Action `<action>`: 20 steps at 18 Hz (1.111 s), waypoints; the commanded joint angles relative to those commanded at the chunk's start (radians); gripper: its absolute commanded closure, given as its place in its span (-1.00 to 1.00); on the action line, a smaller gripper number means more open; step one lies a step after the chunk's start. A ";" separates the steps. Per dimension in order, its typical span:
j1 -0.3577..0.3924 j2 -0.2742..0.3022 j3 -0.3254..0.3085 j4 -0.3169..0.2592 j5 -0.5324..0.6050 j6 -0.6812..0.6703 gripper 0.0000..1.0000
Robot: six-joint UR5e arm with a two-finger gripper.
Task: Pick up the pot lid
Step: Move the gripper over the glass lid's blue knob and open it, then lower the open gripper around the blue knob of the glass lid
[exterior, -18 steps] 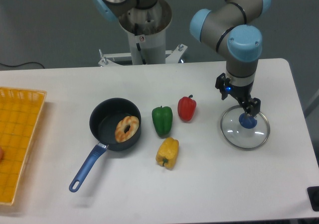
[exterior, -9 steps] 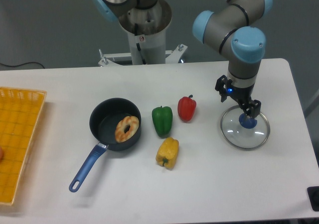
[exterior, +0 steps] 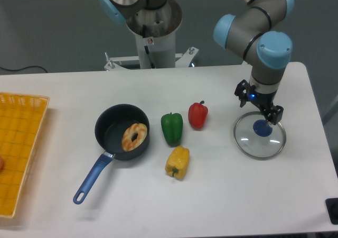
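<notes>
One white table spreads across most of the frame. From the upper right edge, the robot arm reaches down over it, ending in the gripper. Its two fingers stand well apart, with nothing held between them, and they are just beyond the knob of the lid as the camera sees it; whether they touch the lid, I cannot tell.

A yellow crate runs down the left edge, cut off by the frame. To its right, left of centre, a deep black pan lies with its blue handle angled toward the lower left.

The pot lid lies flat on the table at the right of the frame, beneath the gripper, its round rim showing.

Three peppers sit between pan and lid: a green one near the pan, a yellow one lower down, and a red one up and to the right of the green. A ring-shaped bagel leans inside the pan, at its right side. Smallest is the lid's blue knob.
</notes>
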 joint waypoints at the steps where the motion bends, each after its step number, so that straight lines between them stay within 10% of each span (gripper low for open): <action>1: 0.005 -0.006 0.003 0.000 0.000 0.031 -0.99; 20: 0.037 -0.075 0.077 0.000 -0.086 0.302 -0.96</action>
